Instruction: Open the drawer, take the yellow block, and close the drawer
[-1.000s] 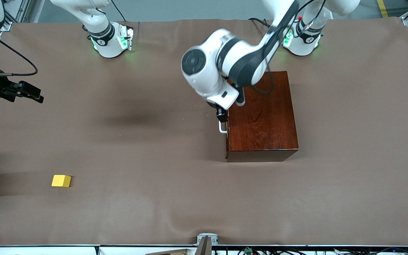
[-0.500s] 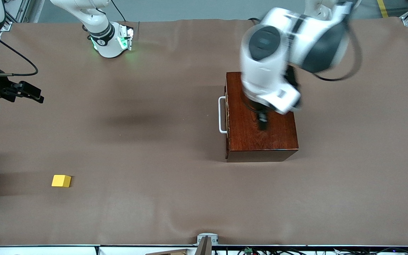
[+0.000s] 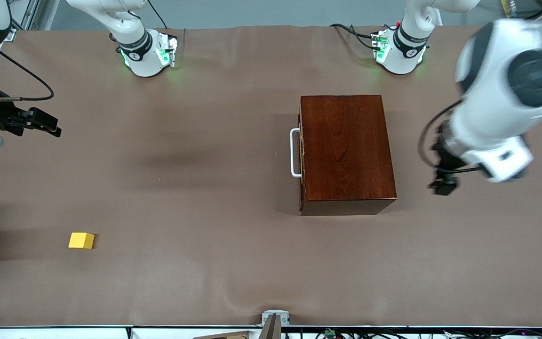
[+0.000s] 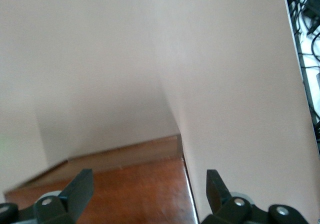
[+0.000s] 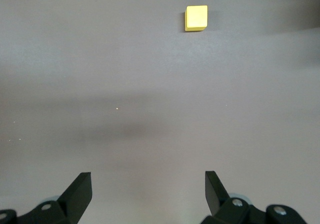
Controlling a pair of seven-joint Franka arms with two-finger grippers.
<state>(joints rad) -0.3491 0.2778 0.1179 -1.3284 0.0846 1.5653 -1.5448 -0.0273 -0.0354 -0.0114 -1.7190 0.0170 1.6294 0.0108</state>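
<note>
We see the glossy reddish-brown wooden box (image 3: 347, 150) with its white-handled drawer (image 3: 295, 153) shut. The small yellow block (image 3: 81, 240) lies on the brown table cover (image 3: 205, 212), toward the right arm's end. The left gripper (image 4: 147, 191) and right gripper (image 5: 148, 191) both hover, fingers apart, empty.

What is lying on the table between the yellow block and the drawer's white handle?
Nothing: in the front view only bare brown cloth lies between the yellow block and the handle.
</note>
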